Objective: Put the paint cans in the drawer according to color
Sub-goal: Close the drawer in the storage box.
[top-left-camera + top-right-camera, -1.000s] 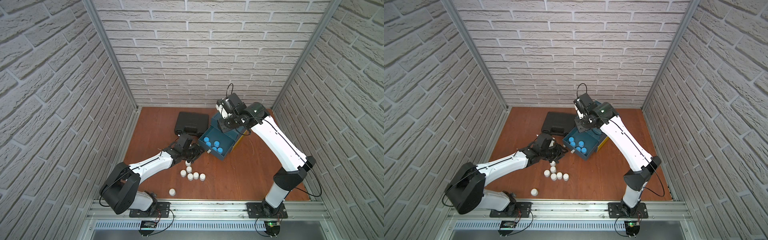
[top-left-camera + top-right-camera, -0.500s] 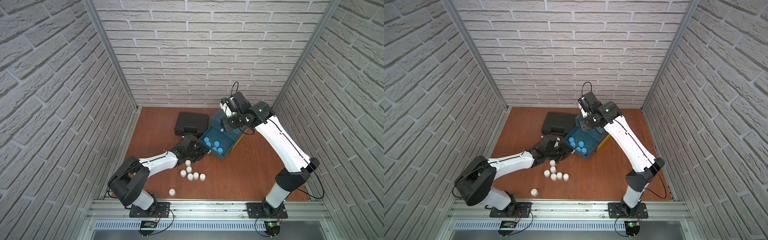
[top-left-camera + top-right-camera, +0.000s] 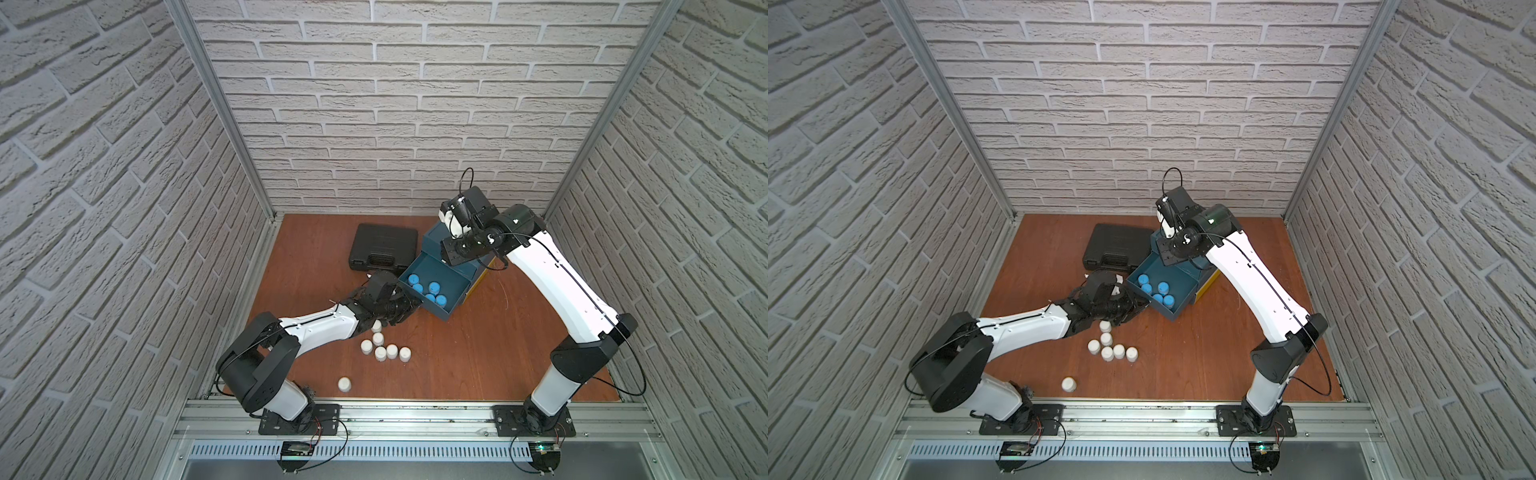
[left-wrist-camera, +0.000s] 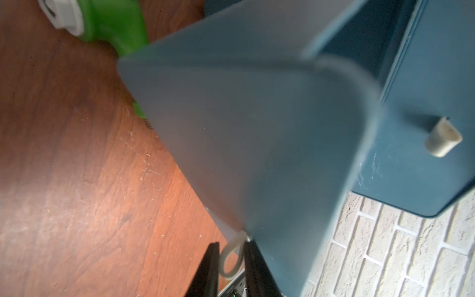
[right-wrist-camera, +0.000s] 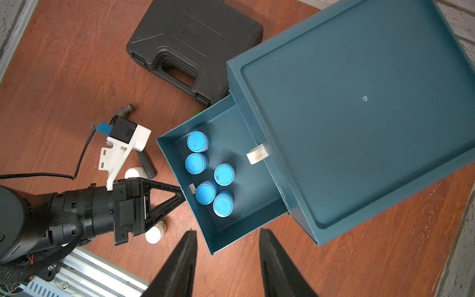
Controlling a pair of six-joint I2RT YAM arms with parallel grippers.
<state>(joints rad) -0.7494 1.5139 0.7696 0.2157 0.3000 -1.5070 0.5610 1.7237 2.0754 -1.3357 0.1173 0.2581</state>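
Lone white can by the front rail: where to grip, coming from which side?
The lone white can stands upright, nothing touching it. Likely best from straight above, jaws across its round side wall below the lid; being round, any jaw angle should do.

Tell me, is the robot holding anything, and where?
The left fingers pinch the white loop on the drawer front. The right fingers are open and hold nothing.
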